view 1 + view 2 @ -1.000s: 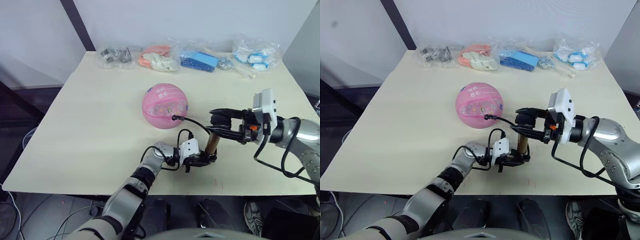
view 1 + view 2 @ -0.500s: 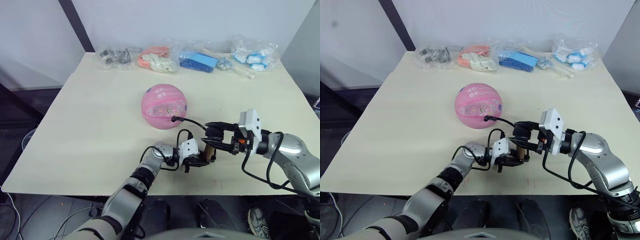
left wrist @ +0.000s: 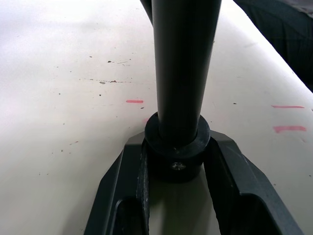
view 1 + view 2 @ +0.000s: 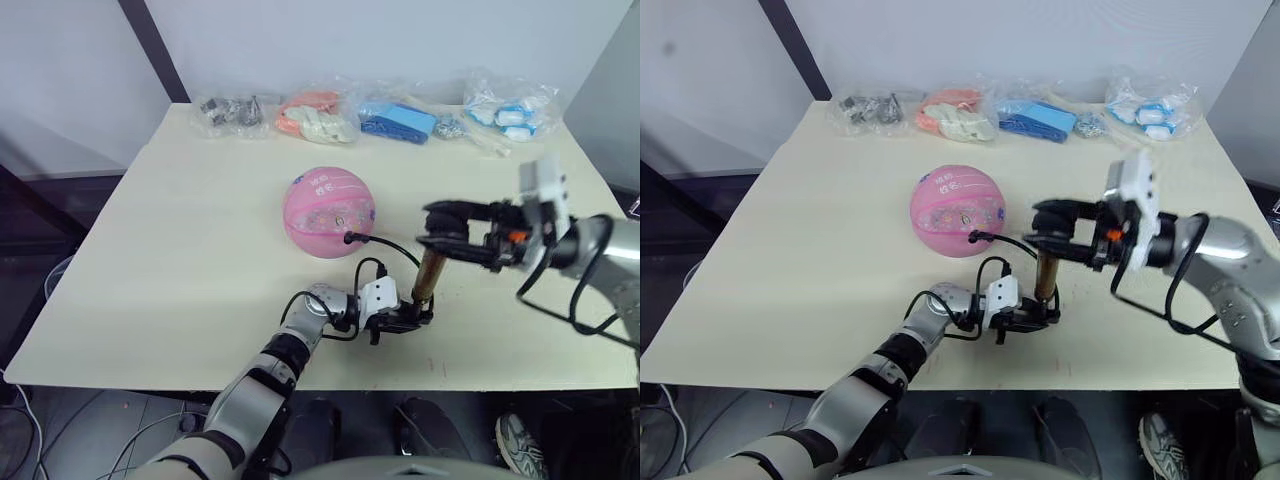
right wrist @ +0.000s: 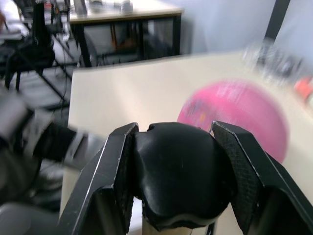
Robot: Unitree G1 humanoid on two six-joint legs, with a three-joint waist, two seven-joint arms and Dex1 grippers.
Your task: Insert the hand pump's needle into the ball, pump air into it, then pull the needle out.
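The needle is too small to make out; the hose tip seems to meet the pink ball [image 4: 331, 211] mid-table. The hand pump [image 4: 430, 272] stands upright, its base clamped by the left gripper [image 3: 177, 166]. The right gripper [image 5: 177, 188] clasps the handle, now raised higher than half a second ago.

left tool [image 4: 403, 322] lies low, clamped shut on the pump's base; right tool [image 4: 444, 229] grips its raised handle.
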